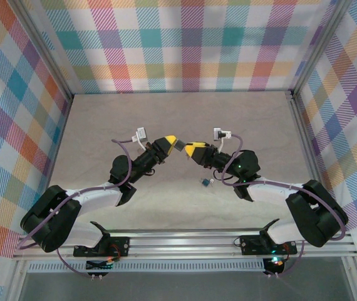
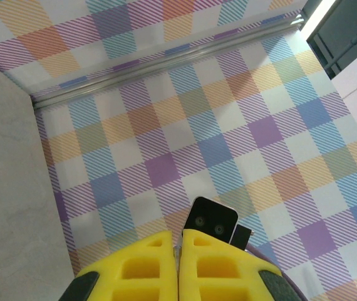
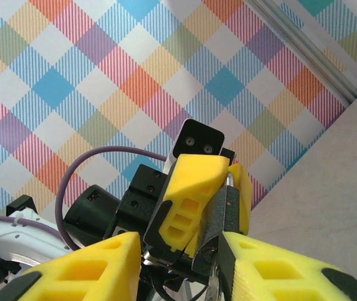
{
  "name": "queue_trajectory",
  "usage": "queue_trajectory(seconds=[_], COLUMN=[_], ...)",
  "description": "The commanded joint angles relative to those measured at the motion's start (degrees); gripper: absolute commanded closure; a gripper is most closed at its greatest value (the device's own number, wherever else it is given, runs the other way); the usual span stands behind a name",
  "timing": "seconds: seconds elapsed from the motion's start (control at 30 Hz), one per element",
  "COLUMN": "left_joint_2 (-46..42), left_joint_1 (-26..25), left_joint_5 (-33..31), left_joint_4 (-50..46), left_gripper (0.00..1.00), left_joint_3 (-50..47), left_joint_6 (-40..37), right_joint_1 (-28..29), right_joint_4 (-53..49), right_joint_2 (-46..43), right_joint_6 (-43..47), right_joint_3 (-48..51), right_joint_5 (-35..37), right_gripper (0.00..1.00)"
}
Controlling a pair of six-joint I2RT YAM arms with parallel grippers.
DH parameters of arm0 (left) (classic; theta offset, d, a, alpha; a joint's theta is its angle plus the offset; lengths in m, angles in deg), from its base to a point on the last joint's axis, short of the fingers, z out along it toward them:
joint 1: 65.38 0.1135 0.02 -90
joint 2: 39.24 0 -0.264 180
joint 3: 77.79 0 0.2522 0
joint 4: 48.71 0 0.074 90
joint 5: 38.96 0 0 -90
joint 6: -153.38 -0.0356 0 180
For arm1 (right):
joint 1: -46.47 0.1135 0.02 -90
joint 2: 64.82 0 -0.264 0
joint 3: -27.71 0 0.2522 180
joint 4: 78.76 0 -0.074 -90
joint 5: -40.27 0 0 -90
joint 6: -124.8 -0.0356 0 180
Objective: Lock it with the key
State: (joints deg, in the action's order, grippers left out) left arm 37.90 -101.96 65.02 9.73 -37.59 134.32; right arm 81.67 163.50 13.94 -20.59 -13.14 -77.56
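My left gripper [image 1: 176, 143] is raised over the middle of the table, its yellow fingers [image 2: 147, 263] pressed together. A thin silver sliver, the shackle of a dark grey padlock, is pinched at their tips. It also pokes out between them in the right wrist view, where the shackle [image 3: 229, 182] is a short bright strip. My right gripper [image 1: 188, 148] faces the left one tip to tip. Its fingers [image 3: 84, 269] stand apart around the left gripper's front end. The padlock's dark grey body [image 3: 219, 216] and a small silver bit [image 3: 213, 288] lie by its right finger; I cannot make out what the silver bit is.
A small blue padlock [image 1: 205, 182] lies on the grey tabletop [image 1: 103, 119] just below the right gripper. Checked walls [image 1: 185, 44] close in the back and both sides. The rail [image 1: 185, 241] with the arm bases runs along the near edge.
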Motion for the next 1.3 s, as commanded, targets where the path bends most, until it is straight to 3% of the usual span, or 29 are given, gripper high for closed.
queue_trajectory(seconds=[0.0, 0.43, 0.87, 1.07, 1.27], left_joint_2=[-1.28, -1.12, -1.17, -1.38, -1.73], left_joint_1=[-0.34, -0.29, -0.34, -0.34, -0.25], left_joint_5=[-1.06, -1.24, -1.32, -1.40, -1.41], left_joint_4=[4.62, 4.61, 4.61, 4.61, 4.53], left_gripper=[1.00, 1.00, 1.00, 1.00, 1.00], left_joint_3=[-0.33, 0.19, -0.07, -0.16, 0.02], left_joint_6=[-0.37, -0.71, -0.98, -1.07, -1.32], right_joint_1=[-0.40, -0.39, -0.40, -0.40, -0.39], right_joint_4=[4.56, 4.56, 4.55, 4.04, 3.89], right_joint_2=[1.08, 1.51, 2.10, 2.53, 2.89], right_joint_6=[-1.80, -3.14, -3.97, -4.59, -5.03], right_joint_3=[0.66, 1.88, 1.69, 1.90, 2.29], right_joint_5=[-0.34, -0.90, -0.71, -0.36, 0.15], right_gripper=[0.63, 0.62, 0.80, 0.97, 1.00])
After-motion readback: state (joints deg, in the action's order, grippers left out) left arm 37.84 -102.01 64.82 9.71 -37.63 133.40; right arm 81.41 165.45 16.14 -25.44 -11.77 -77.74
